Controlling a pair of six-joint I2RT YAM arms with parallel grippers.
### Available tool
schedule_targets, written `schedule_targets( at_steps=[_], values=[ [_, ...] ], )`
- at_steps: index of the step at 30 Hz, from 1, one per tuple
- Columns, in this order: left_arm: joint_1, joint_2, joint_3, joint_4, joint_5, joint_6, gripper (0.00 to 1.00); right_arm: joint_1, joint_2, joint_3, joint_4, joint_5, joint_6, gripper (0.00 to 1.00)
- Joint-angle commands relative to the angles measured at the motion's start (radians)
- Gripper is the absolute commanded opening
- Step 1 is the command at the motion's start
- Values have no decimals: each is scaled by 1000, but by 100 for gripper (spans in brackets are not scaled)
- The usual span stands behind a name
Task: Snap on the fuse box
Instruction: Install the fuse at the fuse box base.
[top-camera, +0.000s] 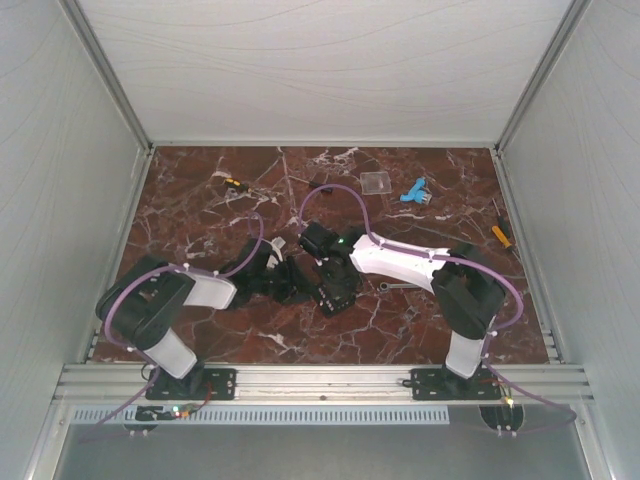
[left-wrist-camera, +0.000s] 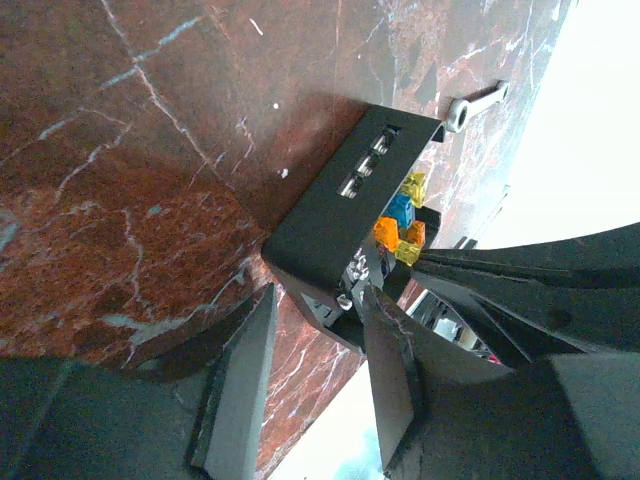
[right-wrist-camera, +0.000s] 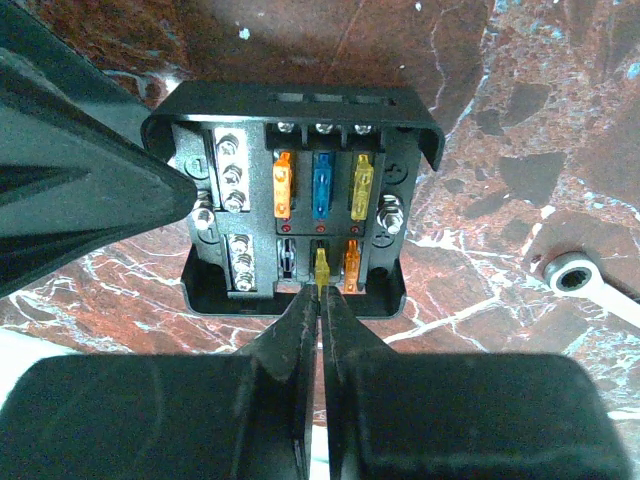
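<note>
counter (top-camera: 200, 200): fuse box (right-wrist-camera: 295, 200) sits mid-counter, between both arms.
left jaws: apart, astride the box's edge; clamping unclear.
right jaws: together, pinching yellow fuse (right-wrist-camera: 321, 266) at a lower slot.
risk: a tilted fuse could jam; the box may skid if unbraced.

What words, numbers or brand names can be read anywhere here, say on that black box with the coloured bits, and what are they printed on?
No text can be read in any of the three views.
On the fuse box: no legible label on its black frame.
On the coloured fuses: any numbers are too small and blurred to read.
On the wrench: no marking shows.
</note>
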Motion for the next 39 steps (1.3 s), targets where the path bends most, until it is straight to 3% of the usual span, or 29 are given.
schedule_targets(
  at_steps=[1,35,39],
  values=[
    [-4,18,41,18,22,3,40,6,81,-37,-29,-45,-11,0],
    [-6,1,17,37,15,-8,40,-10,293,-3,110,-52,-36,0],
    [-6,-11,10,42,11,-11,40,-9,239,-16,120,-57,-54,0]
  ],
)
